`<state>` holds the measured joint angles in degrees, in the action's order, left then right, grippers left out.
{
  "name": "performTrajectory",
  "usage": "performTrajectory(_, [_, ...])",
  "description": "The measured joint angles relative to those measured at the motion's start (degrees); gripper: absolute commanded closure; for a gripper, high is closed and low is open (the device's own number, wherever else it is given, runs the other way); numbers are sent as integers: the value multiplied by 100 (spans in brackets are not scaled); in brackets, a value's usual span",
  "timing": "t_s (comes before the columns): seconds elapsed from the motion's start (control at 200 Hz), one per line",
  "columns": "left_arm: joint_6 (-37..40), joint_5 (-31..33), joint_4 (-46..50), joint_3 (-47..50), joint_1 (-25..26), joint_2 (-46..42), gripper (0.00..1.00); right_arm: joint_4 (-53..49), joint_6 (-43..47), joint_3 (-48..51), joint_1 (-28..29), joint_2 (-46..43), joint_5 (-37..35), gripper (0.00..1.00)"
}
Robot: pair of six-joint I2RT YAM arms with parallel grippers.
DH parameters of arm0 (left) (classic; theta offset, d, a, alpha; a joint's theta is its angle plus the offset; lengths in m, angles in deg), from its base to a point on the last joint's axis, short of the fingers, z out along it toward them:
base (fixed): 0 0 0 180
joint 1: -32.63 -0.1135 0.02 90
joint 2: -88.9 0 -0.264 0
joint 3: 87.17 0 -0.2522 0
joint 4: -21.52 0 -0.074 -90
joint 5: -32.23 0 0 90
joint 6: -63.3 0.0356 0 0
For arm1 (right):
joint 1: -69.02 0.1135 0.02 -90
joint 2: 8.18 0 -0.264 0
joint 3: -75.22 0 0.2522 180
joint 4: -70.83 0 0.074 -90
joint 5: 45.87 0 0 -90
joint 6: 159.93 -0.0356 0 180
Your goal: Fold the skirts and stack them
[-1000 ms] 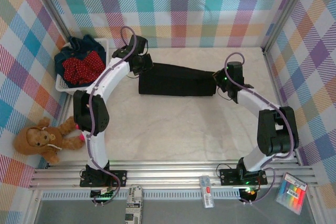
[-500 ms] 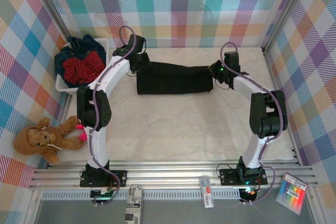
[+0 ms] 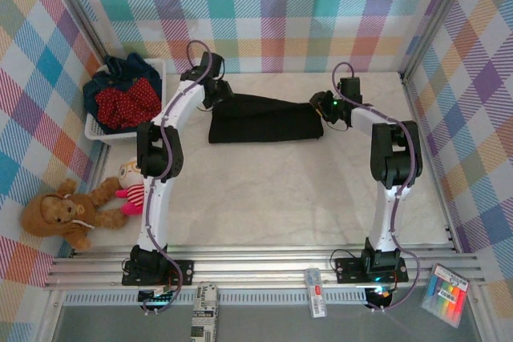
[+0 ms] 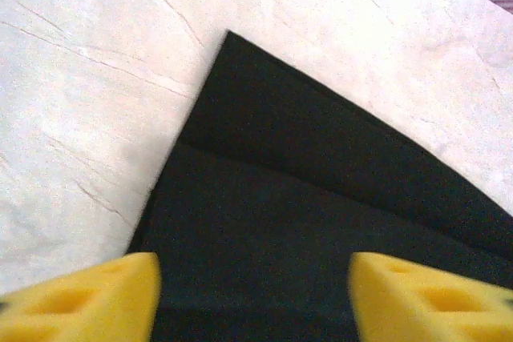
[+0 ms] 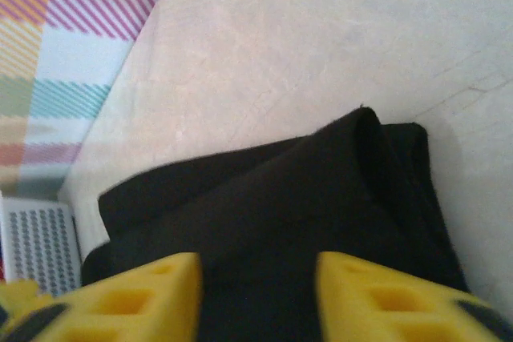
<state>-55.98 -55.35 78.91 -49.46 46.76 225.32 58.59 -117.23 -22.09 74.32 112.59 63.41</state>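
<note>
Although our wrist views crop them, we see the left gripper point(image 4: 252, 287) and right gripper point(image 5: 256, 286) with jaws apart, empty, above the folded black skirt point(image 3: 264, 120), which lies on the far table point(image 3: 280, 190); the rail tag point(image 3: 316, 291) has print too small to read.

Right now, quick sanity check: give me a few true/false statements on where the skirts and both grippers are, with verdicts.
1. The black skirt lies folded on the table. True.
2. The red dotted skirt lies on the table next to it. False: it is in the white basket.
3. The left gripper is open over the black skirt. True.
4. The right gripper hangs over the basket. False: it is at the black skirt's right end, open.
5. A denim skirt is in the basket too. True.
</note>
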Motion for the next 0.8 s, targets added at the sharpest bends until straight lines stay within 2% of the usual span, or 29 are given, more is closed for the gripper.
performTrajectory(0.07, [0,-70,22,-7,-46,-42,0,-20,170,-13,-9,-57,138,16])
performTrajectory(0.09, [20,-118,4,7,-55,-66,0,-39,164,-13,-9,-85,166,3])
performTrajectory(0.1, [15,-146,-7,20,-59,-81,0,-39,210,-13,-13,-98,199,0])
performTrajectory(0.275, [-7,-892,-188,599,-26,-479,0,-74,345,-17,37,-297,691,1])
performTrajectory(0.5, [-286,-2081,-616,737,197,-354,0,-72,210,-321,385,-46,1019,1])
performTrajectory(0.69, [-354,-2463,-800,706,229,52,0,-127,83,-614,501,437,1123,1])
performTrajectory(0.8, [-352,-2540,-772,262,210,553,0,-313,85,-826,481,715,1123,1])
